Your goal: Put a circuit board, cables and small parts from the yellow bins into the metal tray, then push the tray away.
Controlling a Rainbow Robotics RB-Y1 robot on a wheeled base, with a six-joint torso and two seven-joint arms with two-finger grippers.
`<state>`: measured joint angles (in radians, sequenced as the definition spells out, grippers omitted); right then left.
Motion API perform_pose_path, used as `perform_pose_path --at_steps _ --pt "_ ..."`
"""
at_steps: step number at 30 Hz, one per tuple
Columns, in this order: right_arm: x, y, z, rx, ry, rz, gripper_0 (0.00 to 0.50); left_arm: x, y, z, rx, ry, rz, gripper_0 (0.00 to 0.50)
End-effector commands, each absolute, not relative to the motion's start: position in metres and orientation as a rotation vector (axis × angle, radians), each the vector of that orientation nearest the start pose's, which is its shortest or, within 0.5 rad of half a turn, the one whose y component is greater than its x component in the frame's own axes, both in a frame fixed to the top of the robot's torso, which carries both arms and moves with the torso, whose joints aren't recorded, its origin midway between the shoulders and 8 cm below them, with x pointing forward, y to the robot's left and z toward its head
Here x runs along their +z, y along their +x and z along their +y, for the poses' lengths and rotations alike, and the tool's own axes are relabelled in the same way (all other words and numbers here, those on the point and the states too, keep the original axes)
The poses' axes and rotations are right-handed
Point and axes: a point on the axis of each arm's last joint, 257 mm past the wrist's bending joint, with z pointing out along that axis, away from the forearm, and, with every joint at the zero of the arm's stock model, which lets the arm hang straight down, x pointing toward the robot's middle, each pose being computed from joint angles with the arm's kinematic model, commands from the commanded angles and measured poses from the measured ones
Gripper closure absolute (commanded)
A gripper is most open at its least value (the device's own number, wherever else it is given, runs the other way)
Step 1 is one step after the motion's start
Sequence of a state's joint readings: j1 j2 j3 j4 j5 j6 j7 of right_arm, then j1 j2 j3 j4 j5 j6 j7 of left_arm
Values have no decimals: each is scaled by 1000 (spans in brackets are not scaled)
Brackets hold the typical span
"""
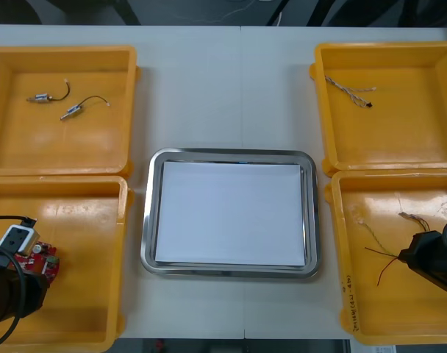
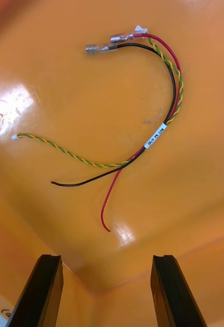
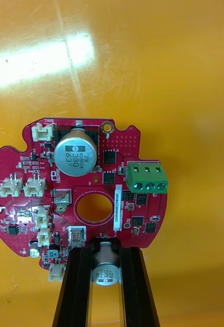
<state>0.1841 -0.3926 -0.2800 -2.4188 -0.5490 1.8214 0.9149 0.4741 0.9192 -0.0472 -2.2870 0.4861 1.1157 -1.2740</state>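
Left gripper (image 3: 105, 251): lower left of the front view, inside the lower-left bin (image 1: 84, 250). Its fingers are closed on the round red circuit board (image 3: 81, 189), pinching a silver capacitor (image 3: 105, 270) at the board's edge. The board lies flat on the bin floor.

Right gripper (image 2: 107, 263): lower right of the front view, over the lower-right bin (image 1: 400, 198). Fingers spread apart, nothing between them. The red and yellow cable (image 2: 156, 134) lies loose on the bin floor ahead of the fingers, apart from them.

Metal tray (image 1: 146, 220): centre of the desk (image 1: 223, 73), between the bins, white inside, holding nothing.

Upper-left bin (image 1: 91, 147): two small metal parts (image 1: 41, 97) with dark leads. Upper-right bin (image 1: 407, 132): one twisted cable (image 1: 348, 92).
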Motion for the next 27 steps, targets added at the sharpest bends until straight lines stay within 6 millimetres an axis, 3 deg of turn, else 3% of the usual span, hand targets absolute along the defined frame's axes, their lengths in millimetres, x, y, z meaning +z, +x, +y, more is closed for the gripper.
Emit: perform_pose_path --at_steps 1,7,12,15,17,18,20,27 --pt "-242 308 -334 197 830 2537 0 -319 297 385 243 351 2586 500" --pt "-222 316 -349 152 847 2518 0 -320 297 386 242 347 2591 500" --pt "-197 348 -358 175 848 2461 0 -322 301 385 240 351 2592 500" --pt "-195 356 -364 174 866 2457 0 -322 302 384 238 354 2589 497" --pt "-196 360 -368 174 884 2461 0 -321 302 383 238 354 2587 328" --pt "-197 364 -372 178 909 2462 0 -320 303 383 237 354 2586 132" --pt "-197 367 -377 183 931 2458 0 -320 304 383 235 355 2586 0" --pt "-208 369 -394 182 1023 2471 0 -318 307 381 227 355 2582 0"
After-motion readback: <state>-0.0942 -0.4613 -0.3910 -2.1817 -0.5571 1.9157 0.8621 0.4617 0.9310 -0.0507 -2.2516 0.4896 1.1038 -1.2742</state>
